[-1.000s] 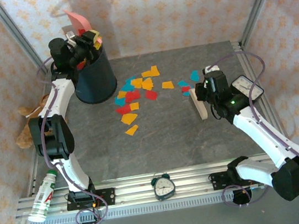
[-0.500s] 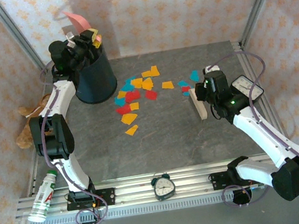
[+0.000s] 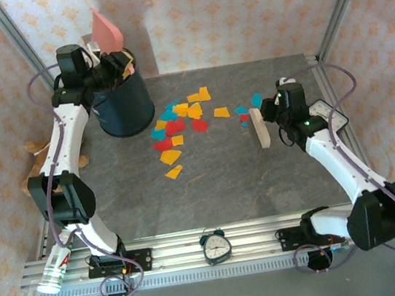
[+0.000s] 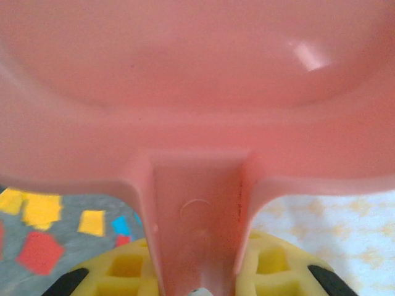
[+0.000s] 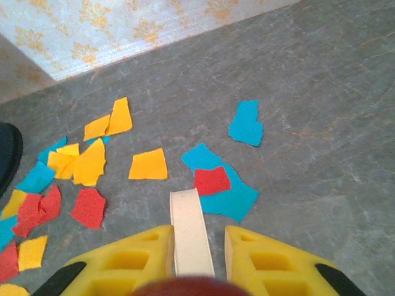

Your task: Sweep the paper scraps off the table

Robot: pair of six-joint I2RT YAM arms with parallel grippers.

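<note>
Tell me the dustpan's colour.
The dustpan is pink, plain with no pattern. The left wrist view shows it best.

- My right tool [image 5: 197, 234] has its yellow fingers [image 5: 139, 250] closed on a cream strip [image 5: 187, 216] that juts forward over the grey table [image 5: 321, 92].
- The strip's far end sits just beside a red scrap [image 5: 212, 180] lying on teal pieces.
- I see the paper scraps [image 5: 148, 165], red, orange and teal, spreading leftward; one teal piece [image 5: 246, 123] lies apart on the right.
</note>
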